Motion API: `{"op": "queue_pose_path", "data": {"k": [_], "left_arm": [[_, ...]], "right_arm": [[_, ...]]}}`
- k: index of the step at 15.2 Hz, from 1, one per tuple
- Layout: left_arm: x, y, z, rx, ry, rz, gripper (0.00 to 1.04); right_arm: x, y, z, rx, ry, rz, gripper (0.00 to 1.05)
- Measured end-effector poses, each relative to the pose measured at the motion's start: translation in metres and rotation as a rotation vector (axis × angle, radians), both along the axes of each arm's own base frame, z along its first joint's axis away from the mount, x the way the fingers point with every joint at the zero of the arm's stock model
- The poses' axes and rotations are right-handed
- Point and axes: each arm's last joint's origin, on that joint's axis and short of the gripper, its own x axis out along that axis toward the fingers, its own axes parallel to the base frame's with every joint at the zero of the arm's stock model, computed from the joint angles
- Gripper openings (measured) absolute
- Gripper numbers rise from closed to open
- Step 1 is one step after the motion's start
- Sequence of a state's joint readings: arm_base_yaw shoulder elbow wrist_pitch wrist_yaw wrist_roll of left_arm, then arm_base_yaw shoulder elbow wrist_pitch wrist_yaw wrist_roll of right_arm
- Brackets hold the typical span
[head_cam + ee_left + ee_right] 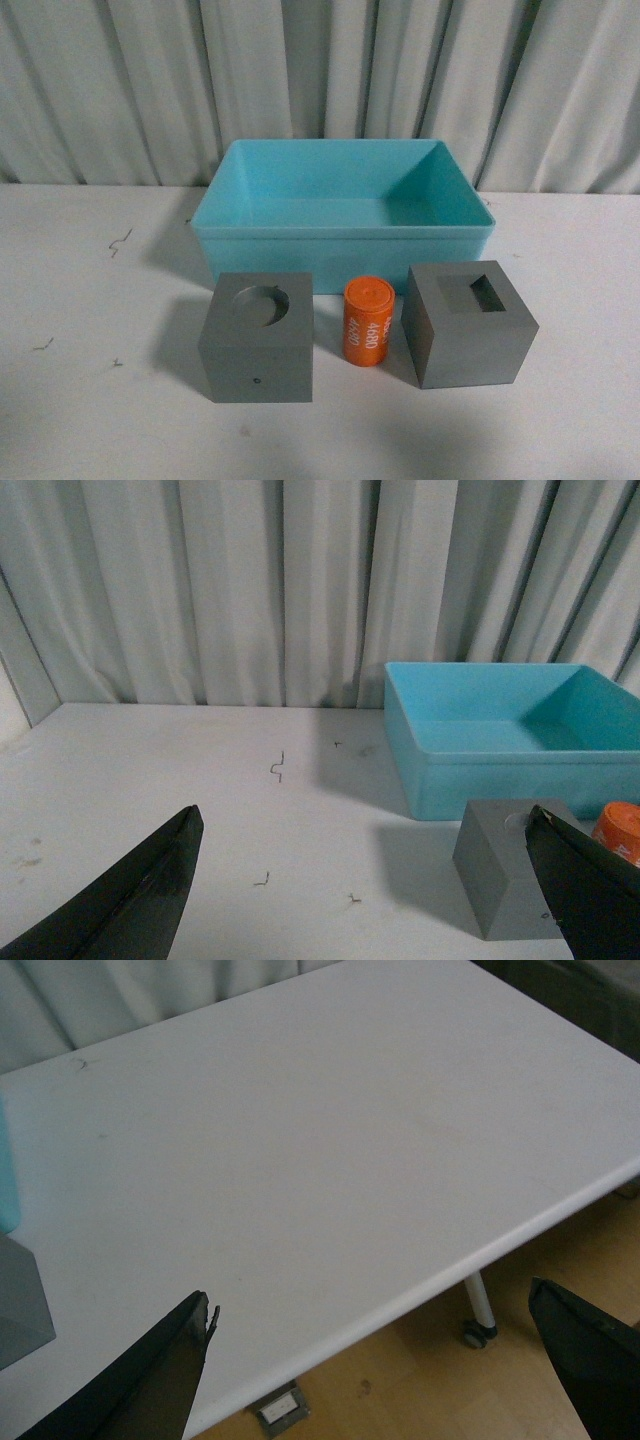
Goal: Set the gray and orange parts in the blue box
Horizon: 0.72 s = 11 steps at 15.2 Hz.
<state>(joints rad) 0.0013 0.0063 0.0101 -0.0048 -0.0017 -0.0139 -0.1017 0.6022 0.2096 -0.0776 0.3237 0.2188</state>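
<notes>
looking at the whole setup biggest first: white table takes up most of the front view, w/ a pale pleated curtain hanging right behind it. the blue box sits toward the back of the table, about centered, open side up, long side facing the cam. all 3 parts are outside it, lined up in a row on the tabletop on the near side of the box. gray cube w/ the round recess is on the left, recess facing up. gray cube w/ the square recess is on the right, turned a bit so one corner points at the cam, recess also up. orange cylinder stands on end between them, white digits running up its side, just beside the right cube, cant tell if theyre touching. neither arm shows in the front view. left gripper hangs over bare table left of the round-recess cube, fingers spread wide, nothing between them. right gripper is out by the table's front edge, fingers also wide apart and holding nothing, w/ wood floor below. few small dark scuffs on the left part of the table.
</notes>
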Motion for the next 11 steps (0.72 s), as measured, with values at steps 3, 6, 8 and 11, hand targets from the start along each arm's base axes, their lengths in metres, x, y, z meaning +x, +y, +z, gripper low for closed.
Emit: {"op": "queue_pose_path", "data": {"k": [3, 6, 8, 11], "left_arm": [[0.000, 0.000, 0.000, 0.000, -0.001, -0.003, 0.98], [0.000, 0.000, 0.000, 0.000, -0.001, -0.003, 0.98], [0.000, 0.000, 0.000, 0.000, -0.001, -0.003, 0.98], [0.000, 0.000, 0.000, 0.000, -0.001, -0.003, 0.98]], "right_arm": [[0.075, 0.004, -0.011, 0.068, 0.102, 0.403, 0.98], [0.086, 0.010, -0.012, 0.079, 0.093, 0.458, 0.98], [0.091, 0.013, -0.014, 0.078, 0.099, 0.468, 0.98], [0.098, 0.015, -0.017, 0.079, 0.108, 0.479, 0.98]]}}
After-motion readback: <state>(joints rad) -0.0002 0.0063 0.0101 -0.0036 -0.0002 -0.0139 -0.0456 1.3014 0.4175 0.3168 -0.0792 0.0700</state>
